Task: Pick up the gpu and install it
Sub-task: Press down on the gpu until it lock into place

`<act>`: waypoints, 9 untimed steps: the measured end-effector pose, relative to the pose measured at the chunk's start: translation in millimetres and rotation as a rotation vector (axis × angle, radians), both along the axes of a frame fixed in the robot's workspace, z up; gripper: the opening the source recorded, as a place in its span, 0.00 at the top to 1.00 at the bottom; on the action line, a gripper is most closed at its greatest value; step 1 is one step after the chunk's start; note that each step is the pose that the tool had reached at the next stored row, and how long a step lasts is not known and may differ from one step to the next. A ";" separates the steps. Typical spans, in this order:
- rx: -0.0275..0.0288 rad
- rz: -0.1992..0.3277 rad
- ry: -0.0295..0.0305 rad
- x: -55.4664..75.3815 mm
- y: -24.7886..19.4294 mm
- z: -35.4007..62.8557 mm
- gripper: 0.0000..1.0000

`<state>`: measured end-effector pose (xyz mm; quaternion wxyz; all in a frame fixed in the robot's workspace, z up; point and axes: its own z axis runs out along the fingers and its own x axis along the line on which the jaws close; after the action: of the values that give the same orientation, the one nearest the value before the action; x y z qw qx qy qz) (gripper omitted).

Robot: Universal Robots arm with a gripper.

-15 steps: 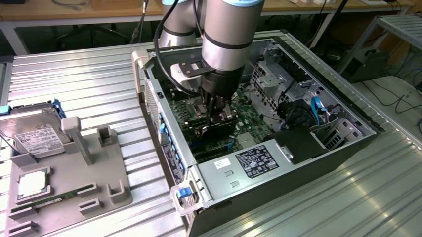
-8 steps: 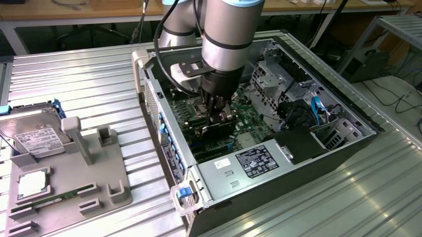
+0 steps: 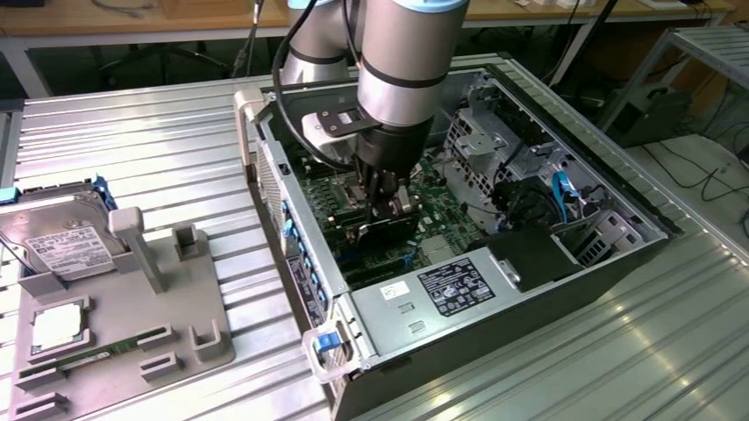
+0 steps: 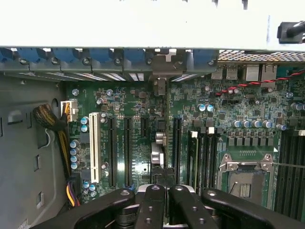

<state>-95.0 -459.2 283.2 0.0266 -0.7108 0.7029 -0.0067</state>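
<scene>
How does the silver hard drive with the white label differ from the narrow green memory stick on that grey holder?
The silver hard drive is broad and boxy; the narrow green memory stick is a thin strip. The drive is silver with a white label; the stick is green. The drive sits at the holder's far end, the stick nearer the camera. Both rest on the grey holder.
</scene>
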 end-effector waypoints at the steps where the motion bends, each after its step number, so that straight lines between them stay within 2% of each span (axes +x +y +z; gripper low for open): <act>1: 0.0000 0.000 0.0029 -0.2 0.0 0.0 0.89; 3: -0.0002 0.000 0.0148 -0.5 0.0 0.0 0.89; 5: 0.0000 0.000 0.0303 -0.7 0.0 0.0 0.89; 6: -0.0001 0.000 0.0362 -1.1 0.0 0.0 0.89; 9: -0.0001 0.000 0.0495 -2.8 0.0 0.0 0.89</act>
<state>-97.8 -459.2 283.2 0.0092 -0.7108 0.7033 0.0108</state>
